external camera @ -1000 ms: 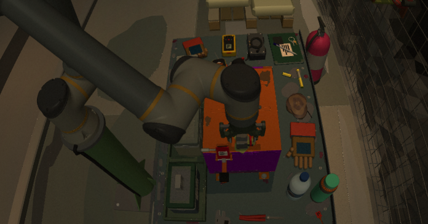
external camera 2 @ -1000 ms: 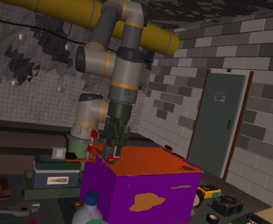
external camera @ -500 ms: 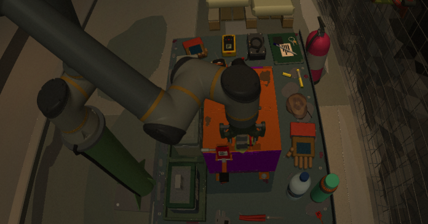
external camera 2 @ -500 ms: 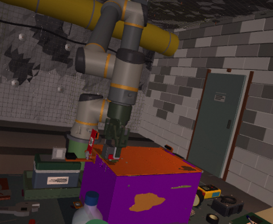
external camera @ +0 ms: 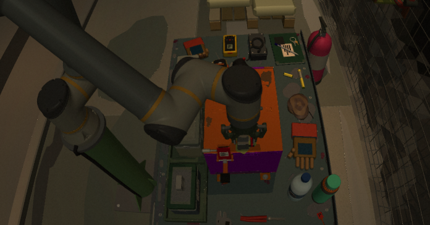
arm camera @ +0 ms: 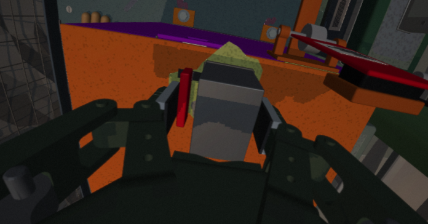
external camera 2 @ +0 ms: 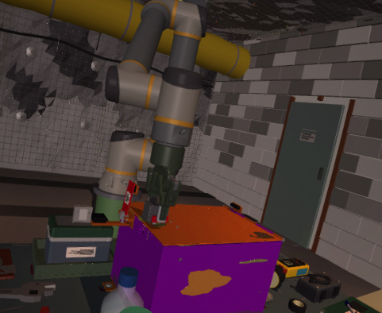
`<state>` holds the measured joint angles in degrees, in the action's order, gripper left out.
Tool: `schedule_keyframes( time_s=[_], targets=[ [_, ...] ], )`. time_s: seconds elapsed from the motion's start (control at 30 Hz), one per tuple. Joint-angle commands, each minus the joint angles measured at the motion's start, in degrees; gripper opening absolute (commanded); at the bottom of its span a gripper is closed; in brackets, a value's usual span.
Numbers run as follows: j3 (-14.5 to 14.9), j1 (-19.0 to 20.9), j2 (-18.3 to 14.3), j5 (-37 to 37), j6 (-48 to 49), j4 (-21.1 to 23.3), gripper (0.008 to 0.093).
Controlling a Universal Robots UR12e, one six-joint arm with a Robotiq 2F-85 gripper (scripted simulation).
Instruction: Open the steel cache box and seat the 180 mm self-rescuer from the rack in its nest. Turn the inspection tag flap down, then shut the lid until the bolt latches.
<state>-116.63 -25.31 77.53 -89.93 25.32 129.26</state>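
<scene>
The rack of self-rescuers stands left of the box, its back part hidden behind my arm in the side camera. The steel cache box (external camera: 242, 121) has purple walls and a shut orange lid (external camera 2: 208, 224). At the lid's front edge stands a grey handle block (arm camera: 226, 109) with a red lever (arm camera: 184, 97) beside it. My gripper (arm camera: 215, 112) reaches down over this block with its fingers apart on either side, closing in and holding nothing. The red inspection tag flap (arm camera: 362, 62) stands raised on an orange bracket at the box's front corner (external camera 2: 128, 200).
The green rack with a grey case (external camera: 182, 188) sits left of the box. A fire extinguisher (external camera: 318, 55) stands at the bench's far right. Work gloves (external camera: 304, 146), two bottles (external camera: 312, 186), a brown rock, a yellow meter and small tools lie around the box.
</scene>
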Motion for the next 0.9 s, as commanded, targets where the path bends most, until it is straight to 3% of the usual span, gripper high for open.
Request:
schedule_keyframes(
  time_s=[0.0,0.87],
  targets=[
    [0.0,0.0,0.0,-0.1,0.0,-0.1,0.059],
    [0.0,0.0,0.0,-0.1,0.0,-0.1,0.008]
  ],
)
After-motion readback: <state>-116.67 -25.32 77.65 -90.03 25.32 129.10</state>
